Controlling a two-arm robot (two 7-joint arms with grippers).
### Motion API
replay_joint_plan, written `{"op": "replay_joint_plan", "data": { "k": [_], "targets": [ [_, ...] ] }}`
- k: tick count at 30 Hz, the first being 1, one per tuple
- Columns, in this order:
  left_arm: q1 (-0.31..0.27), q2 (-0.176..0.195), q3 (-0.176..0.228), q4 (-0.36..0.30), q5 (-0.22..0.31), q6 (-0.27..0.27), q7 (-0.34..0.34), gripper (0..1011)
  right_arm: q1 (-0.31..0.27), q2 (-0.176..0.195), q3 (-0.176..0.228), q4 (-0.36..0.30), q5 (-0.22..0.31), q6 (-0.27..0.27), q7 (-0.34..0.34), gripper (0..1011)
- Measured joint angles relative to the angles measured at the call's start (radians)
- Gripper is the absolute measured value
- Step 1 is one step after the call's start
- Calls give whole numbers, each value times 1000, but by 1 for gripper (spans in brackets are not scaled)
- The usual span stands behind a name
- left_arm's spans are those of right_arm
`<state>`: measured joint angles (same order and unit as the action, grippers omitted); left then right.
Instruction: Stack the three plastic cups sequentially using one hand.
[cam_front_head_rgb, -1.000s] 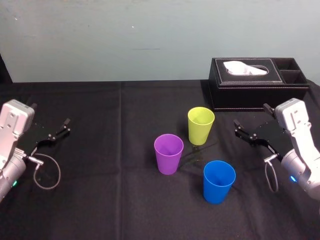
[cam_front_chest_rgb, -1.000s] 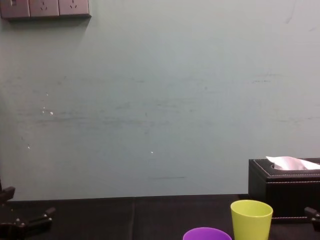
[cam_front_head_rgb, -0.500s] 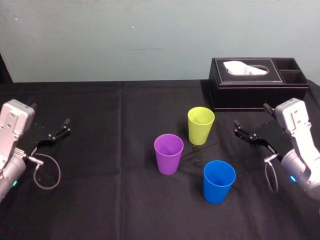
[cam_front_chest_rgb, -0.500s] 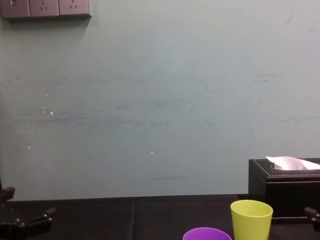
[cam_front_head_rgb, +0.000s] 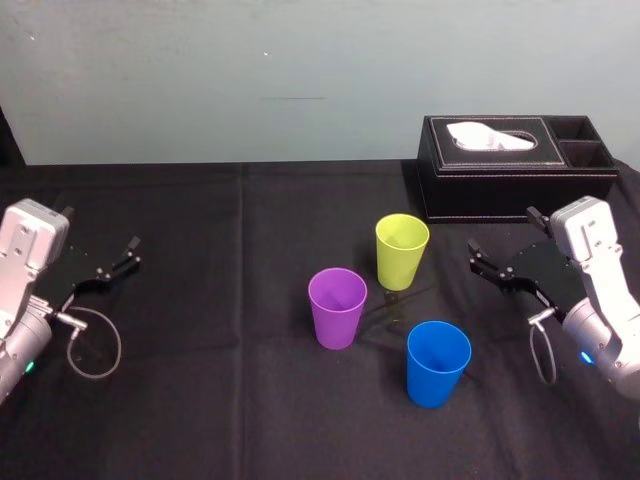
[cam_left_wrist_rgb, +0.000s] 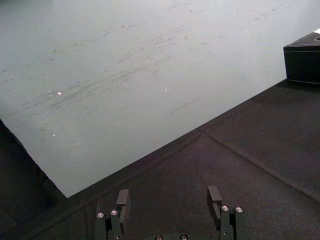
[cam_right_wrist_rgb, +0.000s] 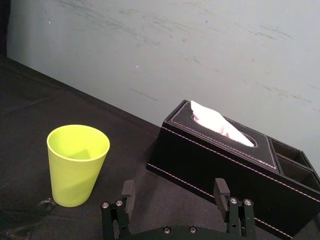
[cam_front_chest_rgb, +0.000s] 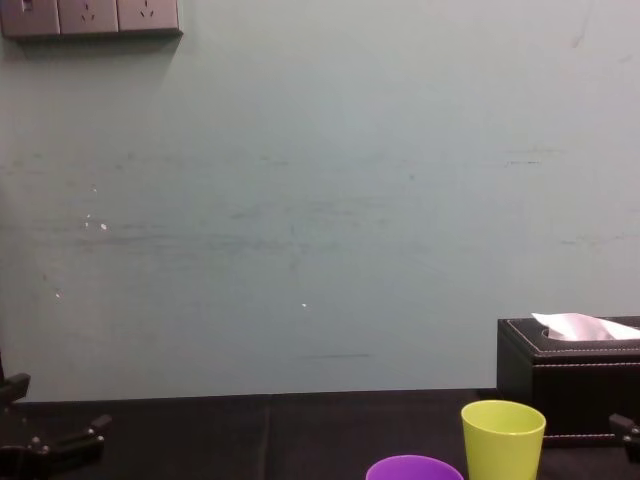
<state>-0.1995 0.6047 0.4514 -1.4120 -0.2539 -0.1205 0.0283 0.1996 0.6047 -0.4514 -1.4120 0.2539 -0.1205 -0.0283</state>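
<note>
Cups first, head view: all three stand upright and apart on the black table (cam_front_head_rgb: 200, 380), right of the middle. The yellow-green cup (cam_front_head_rgb: 402, 250) is farthest back, the purple cup (cam_front_head_rgb: 337, 307) sits nearer me and to its left, and the blue cup (cam_front_head_rgb: 438, 362) is nearest, over to the right. The black tissue box (cam_front_head_rgb: 515, 170) is behind them at the back right. My left gripper (cam_front_head_rgb: 100, 228) hangs at the far left, well away from everything, and my right gripper (cam_front_head_rgb: 500, 232) is just in front of the tissue box, to the right of the yellow-green cup, with nothing in it. In the left wrist view my left fingers are spread wide over bare cloth, with a corner of the tissue box far off. The right wrist view has my right fingers wide apart too, empty, with the yellow-green cup ahead on one side and the tissue box just past it. The chest view catches the yellow-green cup in front of the tissue box, with the purple cup's rim low beside it.
</note>
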Motion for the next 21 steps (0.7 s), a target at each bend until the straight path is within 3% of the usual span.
{"op": "replay_joint_plan", "data": {
  "k": [14, 21],
  "targets": [
    [0, 0, 0, 0, 0, 0, 0, 1010, 0, -1, 2, -2, -3, 3, 1, 1000],
    [0, 0, 0, 0, 0, 0, 0, 1010, -5, 2, 25, -34, -10, 27, 23, 1000]
  ]
}}
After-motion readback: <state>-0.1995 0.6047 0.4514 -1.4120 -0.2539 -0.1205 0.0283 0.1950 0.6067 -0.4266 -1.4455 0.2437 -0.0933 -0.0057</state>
